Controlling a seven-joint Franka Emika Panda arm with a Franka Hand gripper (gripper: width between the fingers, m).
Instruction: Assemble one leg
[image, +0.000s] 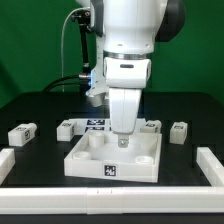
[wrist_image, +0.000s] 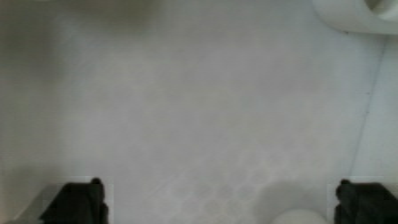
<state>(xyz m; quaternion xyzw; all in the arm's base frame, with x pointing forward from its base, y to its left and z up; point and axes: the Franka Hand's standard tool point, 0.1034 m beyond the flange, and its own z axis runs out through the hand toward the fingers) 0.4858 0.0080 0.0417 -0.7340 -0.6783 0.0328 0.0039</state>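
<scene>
The large white square board (image: 112, 158) with round corner sockets lies at the front centre of the black table. My gripper (image: 122, 139) points straight down just over the board's far middle. In the wrist view my gripper (wrist_image: 219, 204) is open, with its dark fingertips (wrist_image: 75, 202) far apart and only the bare white board (wrist_image: 178, 100) between them. One round socket (wrist_image: 365, 14) shows at that view's edge. Several small white legs with tags lie behind the board: one (image: 22, 132) at the exterior view's far left, one (image: 65, 128) nearer, and two (image: 151, 126) (image: 179, 131) on the right. No leg is held.
The marker board (image: 96, 124) lies behind the square board, partly hidden by the arm. Long white L-shaped border strips run along the exterior view's left (image: 6, 163) and right (image: 208, 165) front corners. A cable hangs behind the arm.
</scene>
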